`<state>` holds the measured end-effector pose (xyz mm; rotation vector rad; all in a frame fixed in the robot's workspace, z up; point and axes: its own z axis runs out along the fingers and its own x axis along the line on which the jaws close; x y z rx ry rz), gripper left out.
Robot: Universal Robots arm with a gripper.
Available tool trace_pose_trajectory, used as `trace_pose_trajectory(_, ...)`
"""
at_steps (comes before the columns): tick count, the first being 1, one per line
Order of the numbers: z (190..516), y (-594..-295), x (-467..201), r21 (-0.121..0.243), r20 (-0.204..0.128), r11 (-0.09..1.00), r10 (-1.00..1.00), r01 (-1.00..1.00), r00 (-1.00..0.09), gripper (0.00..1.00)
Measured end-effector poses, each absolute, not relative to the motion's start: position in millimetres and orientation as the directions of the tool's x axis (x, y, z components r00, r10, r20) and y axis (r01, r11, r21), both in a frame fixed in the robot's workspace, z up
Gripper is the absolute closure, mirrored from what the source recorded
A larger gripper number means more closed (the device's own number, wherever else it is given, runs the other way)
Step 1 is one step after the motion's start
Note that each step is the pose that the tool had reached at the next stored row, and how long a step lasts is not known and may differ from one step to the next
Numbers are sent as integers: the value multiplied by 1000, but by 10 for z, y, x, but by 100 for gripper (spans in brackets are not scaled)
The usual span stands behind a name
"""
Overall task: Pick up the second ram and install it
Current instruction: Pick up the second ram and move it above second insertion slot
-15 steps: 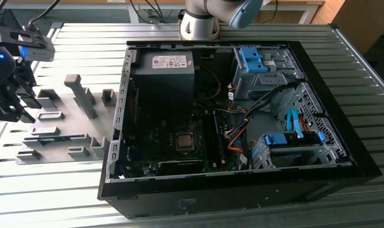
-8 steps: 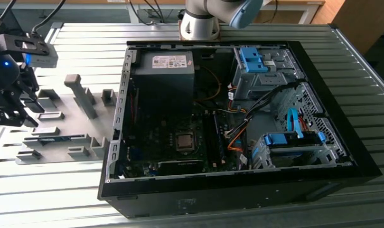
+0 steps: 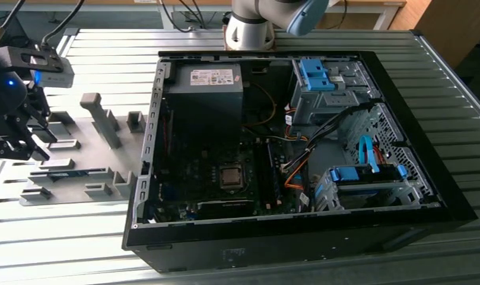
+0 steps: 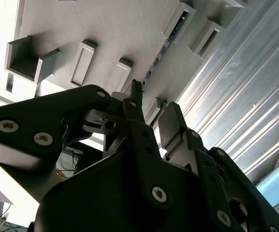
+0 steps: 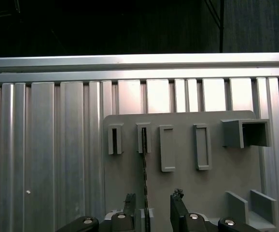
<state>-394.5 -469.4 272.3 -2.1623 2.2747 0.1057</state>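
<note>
In both wrist views the gripper (image 5: 154, 198) (image 4: 153, 99) has its black fingers (image 5: 178, 205) spread apart, gripping nothing. The second ram (image 5: 144, 174) stands on its edge and shows there as a thin dark line. It runs from a slotted grey block into the gap between the fingers, nearer to one finger than to the other. In the second wrist view the same stick (image 4: 164, 48) runs as a narrow strip away from the fingertips. Whether they touch it cannot be told.

It sits in a grey fixture plate (image 5: 188, 188) (image 4: 105, 29) that carries several upright blocks and open pockets. In the exterior view the gripper (image 3: 22, 151) hangs at the far left edge, over the plate (image 3: 81, 136). The ram (image 3: 69, 174) lies just to its right as a blue-green strip in its holder.

The plate rests on a table (image 3: 105, 53) of ribbed aluminium slats. An open black computer case (image 3: 303, 243) takes up the middle of the exterior view, well apart from the ram. On the power supply in its upper left corner is a white label (image 3: 210, 76) whose print cannot be made out. Blue drive-bay clips (image 3: 315, 74) sit at the case's upper right. Beyond it, at the top edge, stands the arm's base (image 3: 251, 32), with wooden furniture behind.
</note>
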Motion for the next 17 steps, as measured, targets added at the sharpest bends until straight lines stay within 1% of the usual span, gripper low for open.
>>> trace_pose_trajectory(9, 2696, -4694, -3945, 48, -47, 49, -998, -998, -52, 58)
trace_pose_trajectory(17, 2552, -4696, -3945, 48, -47, 49, -998, -998, -52, 58)
